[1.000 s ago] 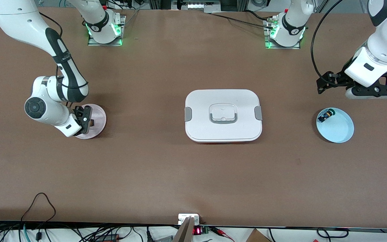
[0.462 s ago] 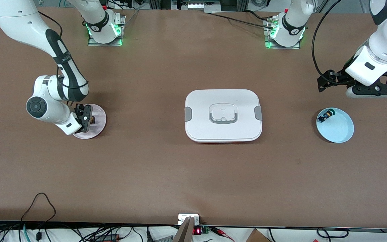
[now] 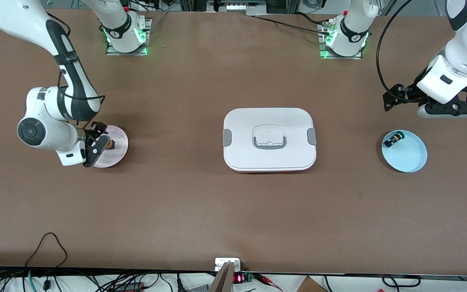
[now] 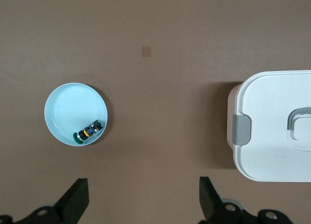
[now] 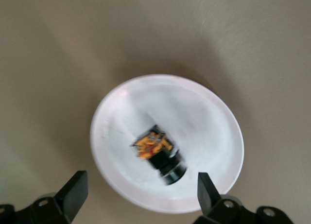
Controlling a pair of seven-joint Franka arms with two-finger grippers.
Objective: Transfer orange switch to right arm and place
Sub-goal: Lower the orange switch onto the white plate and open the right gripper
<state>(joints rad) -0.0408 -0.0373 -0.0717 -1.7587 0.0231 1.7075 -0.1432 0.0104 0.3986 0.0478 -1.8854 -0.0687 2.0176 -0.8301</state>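
The orange switch lies on its side on a pink plate toward the right arm's end of the table. In the right wrist view the switch shows a black body and a tan-orange block, lying free on the plate. My right gripper hangs open and empty over the plate's edge, with the switch just ahead of its fingers in its wrist view. My left gripper waits open and empty over bare table, and shows wide open in its wrist view.
A white lidded box with grey clips stands mid-table, also in the left wrist view. A light blue plate holds a green-capped black switch toward the left arm's end; the left wrist view shows both plate and switch.
My right arm has opened and risen straight up over the pink plate, leaving the orange switch lying on the plate. The left arm shifted only slightly.
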